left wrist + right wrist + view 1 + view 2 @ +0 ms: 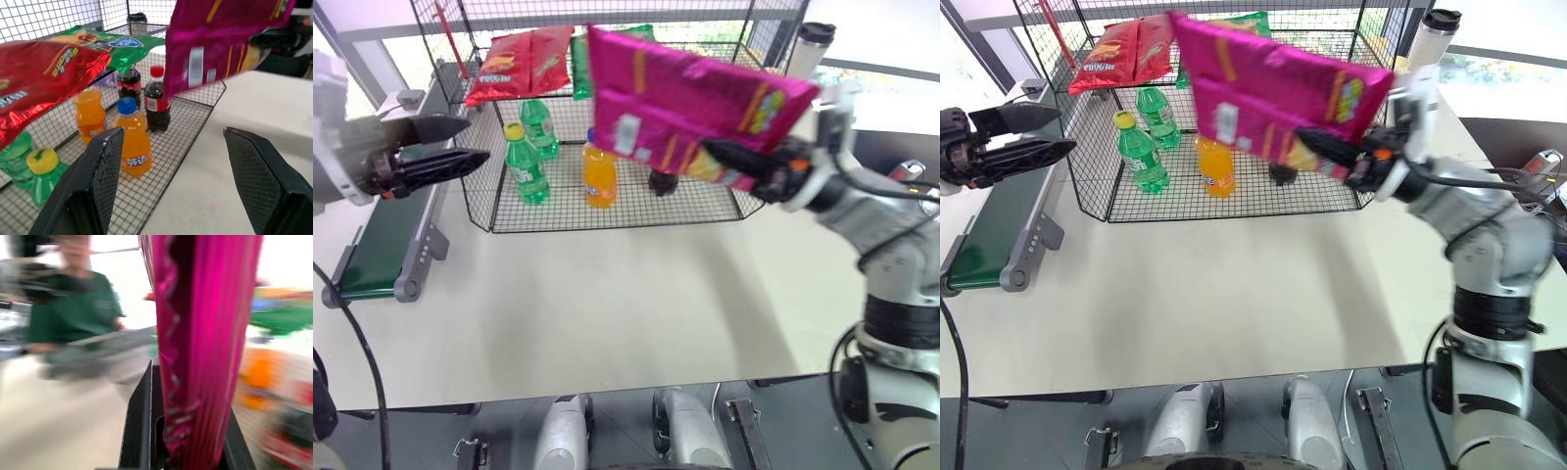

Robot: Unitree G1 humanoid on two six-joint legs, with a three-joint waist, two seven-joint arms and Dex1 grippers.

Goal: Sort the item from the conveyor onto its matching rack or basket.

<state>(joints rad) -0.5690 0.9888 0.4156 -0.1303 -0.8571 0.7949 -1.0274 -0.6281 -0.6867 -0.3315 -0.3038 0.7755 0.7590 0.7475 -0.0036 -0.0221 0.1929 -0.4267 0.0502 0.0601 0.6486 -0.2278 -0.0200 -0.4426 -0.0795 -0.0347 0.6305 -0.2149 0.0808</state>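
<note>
The pink snack bag (690,103) hangs in the air in front of the wire rack (636,211), over the rack's front edge, lengthwise roughly level w/ one corner pointing up toward the upper tier. The right gripper (749,176) has its fingers pressed tight on the bag's lower edge; in the right wrist view the foil is pinched edge-on between the fingers (139,431). The left gripper (460,145) is well apart to the left, above the conveyor (382,245), fingers spread and holding nothing.

Step in hand, as I judge it: carry the bag to the chip tier. The red chip bag (519,61) and green chip bag (115,46) lie on the upper shelf, bottles below, so the top tier looks like the match. To do it well: keep the pinch firm since the grip is only at one edge and the bag may swing or flop; bring it in flat and edge-first, then let go once most of it is over the shelf.

Edges & room: the upper-tier opening is shallow, the front wire and the corner posts can snag a wide bag. A tumbler (813,44) stands beside the rack's right corner, near the right arm's path. The surface (626,304) in front of the rack has plenty of room for backing out, and a person in green (73,316) shows blurred beyond the conveyor
</note>
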